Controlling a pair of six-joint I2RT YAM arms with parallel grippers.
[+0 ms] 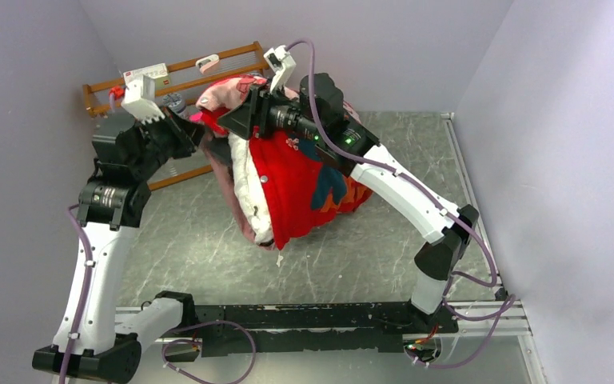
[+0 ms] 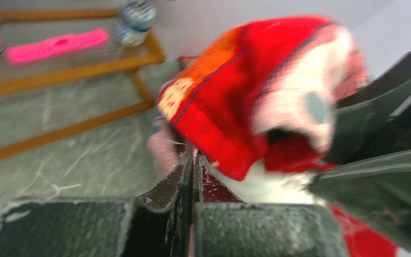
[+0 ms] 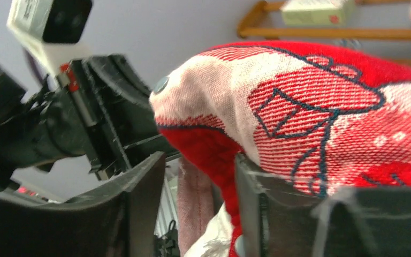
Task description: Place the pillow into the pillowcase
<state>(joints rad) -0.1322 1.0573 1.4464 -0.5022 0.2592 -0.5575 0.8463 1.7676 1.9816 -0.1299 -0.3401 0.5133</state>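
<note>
Red pillowcase (image 1: 296, 184) is seen bunched in a tall heap on the table (image 1: 200, 248), just right of the wooden rack (image 1: 184, 66). The white pillow (image 1: 249, 192) is only partly sheathed: a long strip is left exposed down the left side of the heap, reaching the table. The pillowcase's top is held up off the table near the rack's right end, with the paler pink reverse turned outward there. The left gripper (image 1: 192, 132) is placed in front of the rack, jaws pressed together on the pillowcase's edge; a thin sliver of fabric is seen pinched between the fingers (image 2: 174, 182). The right gripper (image 1: 236, 120) is placed near the rack's right end, jaws parted to a middling gap; cloth is draped over one finger (image 3: 257, 203), not clamped. A bottle (image 2: 134, 21) is seen blurred on the rack.
</note>
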